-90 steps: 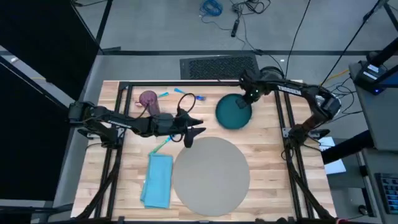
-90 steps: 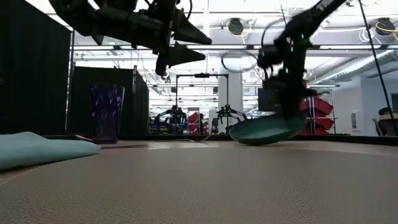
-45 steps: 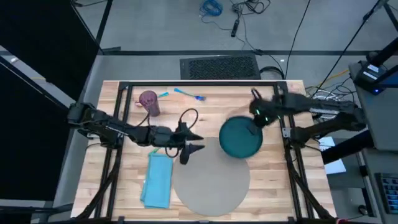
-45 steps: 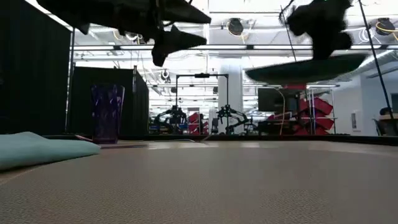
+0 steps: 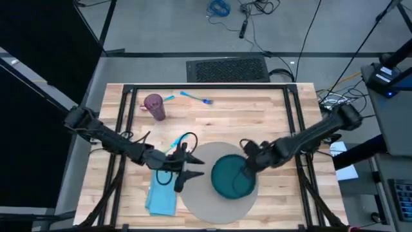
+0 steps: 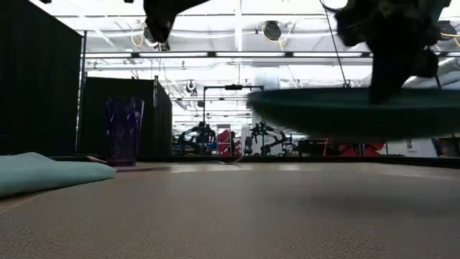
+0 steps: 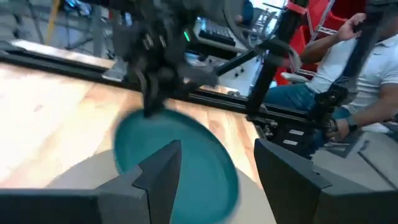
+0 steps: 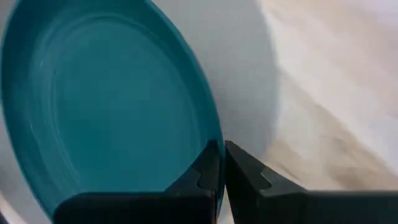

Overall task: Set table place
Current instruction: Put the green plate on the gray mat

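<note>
One teal plate (image 5: 230, 176), pinched at its rim by the right tool (image 5: 248, 169), hangs level above the grey placemat (image 5: 201, 196) on the bench (image 5: 270, 116). Risk: thin edge hold; plate may tilt, slip, or land off-centre. Left tool (image 5: 188, 169), fingers spread and empty, waits just beside it.

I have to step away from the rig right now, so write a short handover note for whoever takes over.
Right gripper: shut on the teal plate's rim, holding it above the grey placemat; the low view shows the plate off the surface, not yet set down.
Left gripper: open, empty, hanging over the placemat's left edge near the folded blue napkin.
On the table: purple cup and blue cutlery at the far side, untouched.
Done: plate brought over the placemat.
Left: lower and release the plate, then probably place napkin, cutlery and cup.
</note>
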Controlling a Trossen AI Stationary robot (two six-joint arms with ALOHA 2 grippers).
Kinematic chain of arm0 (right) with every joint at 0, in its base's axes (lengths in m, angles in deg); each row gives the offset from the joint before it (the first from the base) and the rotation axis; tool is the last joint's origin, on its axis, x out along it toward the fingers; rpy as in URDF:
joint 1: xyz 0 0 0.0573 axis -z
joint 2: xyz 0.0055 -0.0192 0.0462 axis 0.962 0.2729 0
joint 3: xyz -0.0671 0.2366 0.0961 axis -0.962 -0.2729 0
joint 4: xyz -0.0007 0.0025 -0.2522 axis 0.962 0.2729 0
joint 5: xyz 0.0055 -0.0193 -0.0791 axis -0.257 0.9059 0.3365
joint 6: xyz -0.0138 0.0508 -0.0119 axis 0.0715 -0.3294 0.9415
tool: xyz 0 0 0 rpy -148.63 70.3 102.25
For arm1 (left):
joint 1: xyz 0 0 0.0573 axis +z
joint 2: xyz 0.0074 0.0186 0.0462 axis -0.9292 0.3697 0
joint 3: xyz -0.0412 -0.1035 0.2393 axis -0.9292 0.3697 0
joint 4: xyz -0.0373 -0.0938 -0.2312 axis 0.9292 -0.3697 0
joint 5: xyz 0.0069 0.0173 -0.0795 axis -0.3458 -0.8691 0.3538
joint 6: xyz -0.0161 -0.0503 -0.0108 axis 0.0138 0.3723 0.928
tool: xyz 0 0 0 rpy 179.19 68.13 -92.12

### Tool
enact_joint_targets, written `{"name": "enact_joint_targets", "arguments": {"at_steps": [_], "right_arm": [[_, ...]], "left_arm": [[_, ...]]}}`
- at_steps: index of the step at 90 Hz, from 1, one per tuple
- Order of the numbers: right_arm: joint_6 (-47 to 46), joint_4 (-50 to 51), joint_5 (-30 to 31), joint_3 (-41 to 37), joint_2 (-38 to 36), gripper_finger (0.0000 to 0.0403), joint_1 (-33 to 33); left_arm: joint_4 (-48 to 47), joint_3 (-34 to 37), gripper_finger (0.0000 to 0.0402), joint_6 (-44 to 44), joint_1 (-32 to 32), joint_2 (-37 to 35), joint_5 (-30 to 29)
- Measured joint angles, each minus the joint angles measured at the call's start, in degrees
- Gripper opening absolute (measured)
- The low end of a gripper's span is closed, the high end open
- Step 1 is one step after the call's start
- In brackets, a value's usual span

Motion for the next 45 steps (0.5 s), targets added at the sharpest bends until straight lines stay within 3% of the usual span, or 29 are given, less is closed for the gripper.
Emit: {"name": "enact_joint_targets", "arguments": {"at_steps": [45], "right_arm": [[-0.63,-2.16,-4.25,13.74,18.58,0.0,-2.62]], "left_arm": [[-2.96,0.0,0.0189,-1.03,-0.09,-0.68,-1.39]]}}
